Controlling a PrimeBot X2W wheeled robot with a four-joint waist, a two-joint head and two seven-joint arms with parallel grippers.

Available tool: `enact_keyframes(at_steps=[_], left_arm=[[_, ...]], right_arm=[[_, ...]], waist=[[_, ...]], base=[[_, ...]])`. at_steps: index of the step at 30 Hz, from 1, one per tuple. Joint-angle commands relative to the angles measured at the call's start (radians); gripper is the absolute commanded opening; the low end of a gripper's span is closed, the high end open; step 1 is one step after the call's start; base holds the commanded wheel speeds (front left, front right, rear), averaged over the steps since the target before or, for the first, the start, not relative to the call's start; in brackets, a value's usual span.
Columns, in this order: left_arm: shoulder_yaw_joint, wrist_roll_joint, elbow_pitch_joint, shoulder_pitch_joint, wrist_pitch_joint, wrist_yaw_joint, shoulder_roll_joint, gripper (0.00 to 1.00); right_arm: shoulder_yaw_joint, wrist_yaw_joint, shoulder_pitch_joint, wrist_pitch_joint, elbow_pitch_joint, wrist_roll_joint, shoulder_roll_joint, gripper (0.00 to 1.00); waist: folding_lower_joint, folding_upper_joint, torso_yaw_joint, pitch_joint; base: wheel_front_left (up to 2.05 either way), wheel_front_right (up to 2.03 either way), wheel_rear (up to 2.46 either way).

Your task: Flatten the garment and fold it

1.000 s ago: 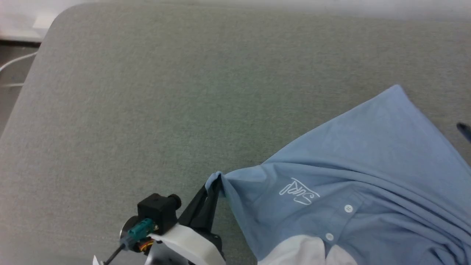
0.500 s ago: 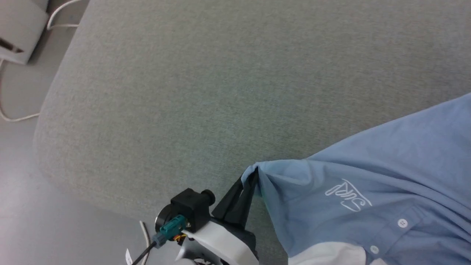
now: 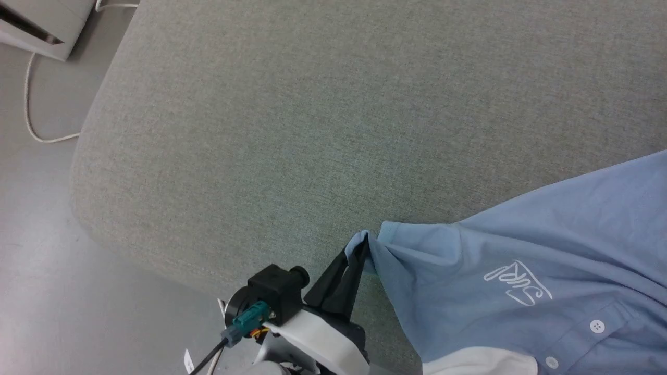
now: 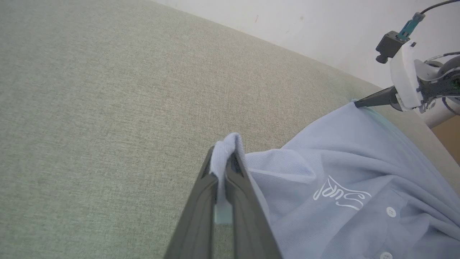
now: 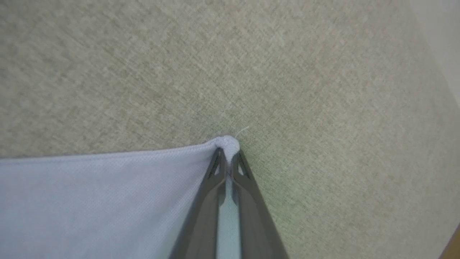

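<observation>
Nearest us, our left gripper (image 3: 359, 251) has its jaws clenched on a fold of the one shirt (image 3: 521, 250), which lies on the right of the grey surface (image 3: 312, 104). Two buttons (image 3: 597, 326) show. Farther off, our right gripper (image 5: 227, 153) grips a corner, jaws clenched.

the light blue short-sleeved knit polo shirt (image 3: 510, 250) runs out of the head view to the right of and below the closed fingers of the left gripper (image 3: 359, 249), its white collar (image 3: 474, 362) cut by the bottom edge. the white script logo (image 3: 516, 284) is too small to read. in the left wrist view the right gripper (image 4: 356, 103) is one dark sliver, its two fingers too small to tell apart. in the right wrist view the shirt leaves the frame left of and below the fingers (image 5: 206, 201).
</observation>
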Motion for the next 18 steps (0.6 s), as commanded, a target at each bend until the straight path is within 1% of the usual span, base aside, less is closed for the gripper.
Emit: enact_keyframes(at_steps=[1,6,12,18], left_arm=[[0.006,0.006,0.003,-0.016,-0.009,-0.009,0.003,0.0],[0.036,0.007,0.001,-0.02,-0.011,0.001,0.038,0.0],[0.089,0.021,-0.046,-0.031,-0.001,0.022,0.118,0.0],[0.158,0.035,-0.136,-0.061,0.018,0.044,0.206,0.0]], right_arm=[[0.037,-0.001,0.052,-0.005,0.05,0.002,0.025,0.0],[0.026,-0.001,-0.001,-0.13,0.063,0.001,0.048,0.0],[0.005,-0.001,-0.06,-0.286,0.059,0.015,0.071,0.0],[0.014,-0.001,-0.099,-0.418,-0.018,0.016,0.044,0.0]], waist=[[0.0002,0.0001,-0.017,-0.02],[0.0002,0.0001,-0.071,-0.085],[0.0002,0.0001,-0.161,-0.19],[0.0002,0.0001,-0.256,-0.286]], base=[[0.0,0.0,0.0],[0.0,0.0,0.0],[0.0,0.0,0.0],[0.0,0.0,0.0]])
